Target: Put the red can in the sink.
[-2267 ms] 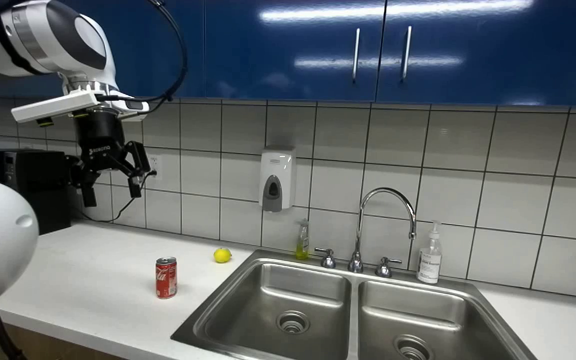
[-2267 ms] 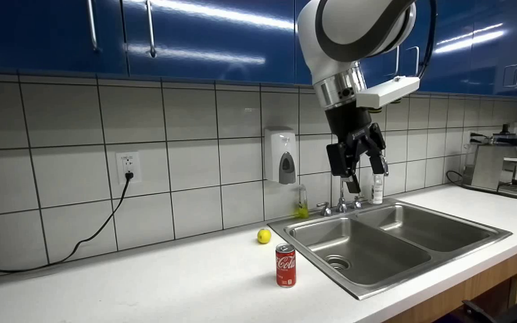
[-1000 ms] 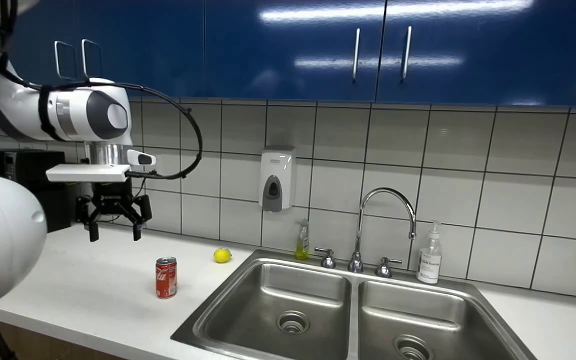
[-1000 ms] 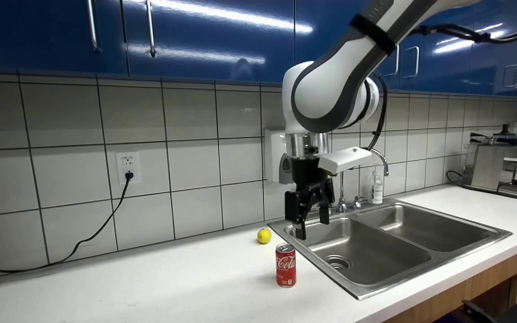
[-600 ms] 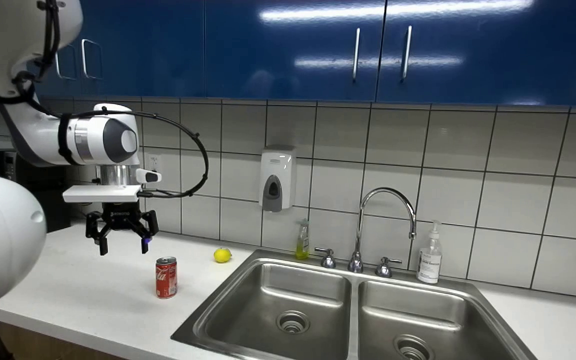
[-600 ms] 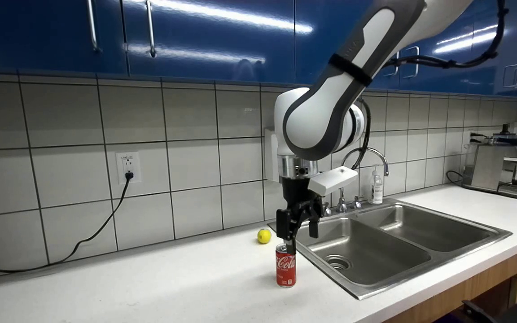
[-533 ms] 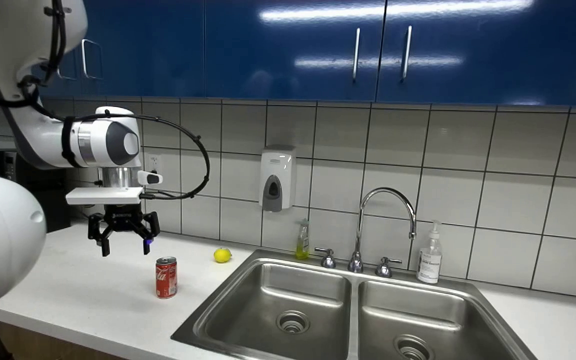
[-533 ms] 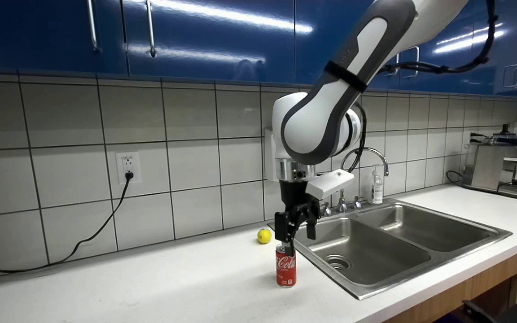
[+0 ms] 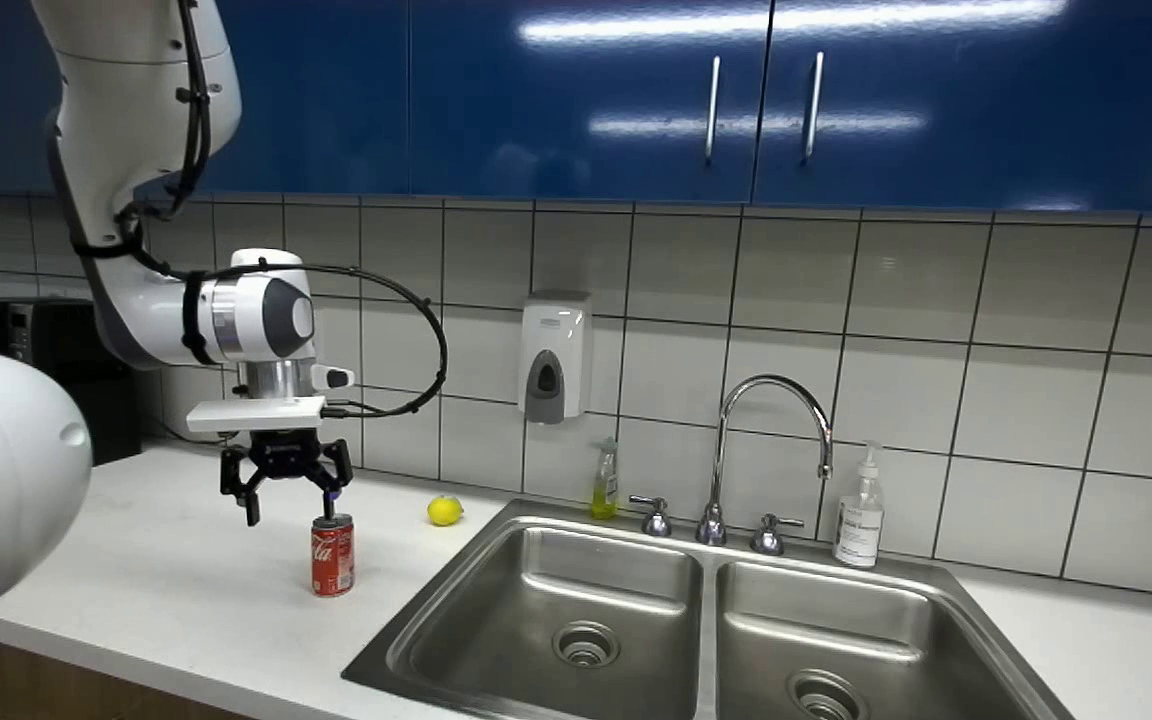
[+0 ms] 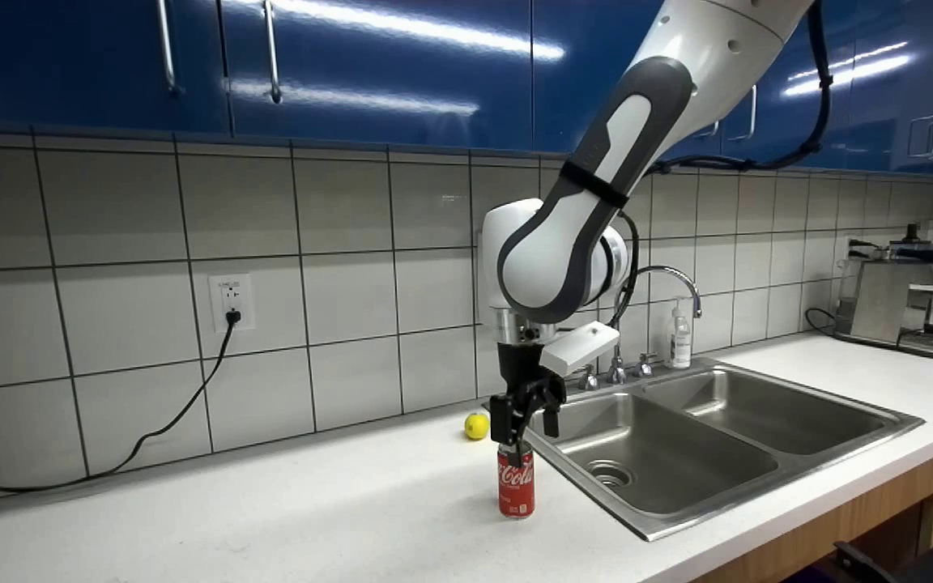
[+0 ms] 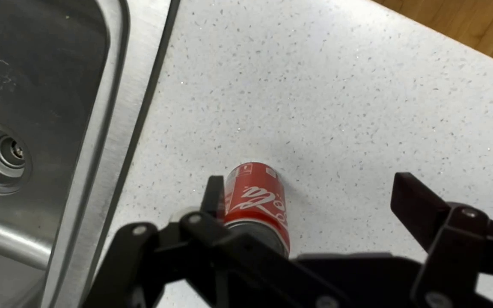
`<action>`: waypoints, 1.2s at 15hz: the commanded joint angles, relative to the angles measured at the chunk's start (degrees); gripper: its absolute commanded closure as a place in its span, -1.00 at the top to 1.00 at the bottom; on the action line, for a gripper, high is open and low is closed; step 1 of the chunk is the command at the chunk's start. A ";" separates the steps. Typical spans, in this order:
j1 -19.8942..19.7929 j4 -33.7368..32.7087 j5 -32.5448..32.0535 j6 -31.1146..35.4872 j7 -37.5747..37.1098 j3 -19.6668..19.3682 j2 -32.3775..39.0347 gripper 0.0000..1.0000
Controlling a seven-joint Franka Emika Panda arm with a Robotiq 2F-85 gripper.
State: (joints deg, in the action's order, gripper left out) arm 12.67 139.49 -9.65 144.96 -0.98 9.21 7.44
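The jaws have just come across and down toward the red can [image 9: 333, 560], which has not moved: it stands upright on the worktop [image 11: 340, 94], mostly below them and unheld. They are spread wide, pinching nothing. In the wrist view the can shows right beside the jaw nearest the sink [image 11: 122, 115], which lies beyond that jaw, and well apart from the opposite one. In an exterior view the same jaw's tip overlaps the can's top; whether it touches or only lines up with it, I can't tell. So the approach seems nearly done, but the can looks off-centre in the gap: shifting the jaws farther sinkward before lowering would likely keep a tip from knocking it over.
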 commanded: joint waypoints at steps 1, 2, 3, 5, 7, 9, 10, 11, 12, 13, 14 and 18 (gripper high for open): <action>-0.37 -3.32 -1.81 0.86 -1.17 -0.58 3.44 1.00; -0.23 -3.85 -1.87 1.04 -1.31 -0.75 4.03 1.00; -0.11 -4.41 -1.97 1.16 -1.42 -0.91 4.65 1.00; 0.05 -5.39 -2.20 1.48 -1.49 -1.22 5.72 1.00; 0.20 -6.31 -3.07 1.76 -1.89 -1.73 6.80 1.00; 0.29 -7.23 -4.01 1.94 -2.08 -2.21 7.82 1.00; 0.33 -7.69 -4.39 2.02 -2.13 -2.47 8.37 1.00; 0.41 -8.14 -4.76 2.12 -2.26 -2.73 8.89 1.00; 0.52 -8.58 -5.14 2.25 -2.50 -3.00 9.45 1.00; 0.58 -9.01 -5.39 2.33 -2.55 -3.24 9.96 1.00; 0.57 -9.41 -5.51 2.48 -2.56 -3.40 10.43 1.00; 0.71 -11.14 -5.53 2.84 -2.63 -4.03 12.35 1.00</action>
State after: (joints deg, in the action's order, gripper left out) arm 12.86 130.21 -13.54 147.23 -1.71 5.94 18.18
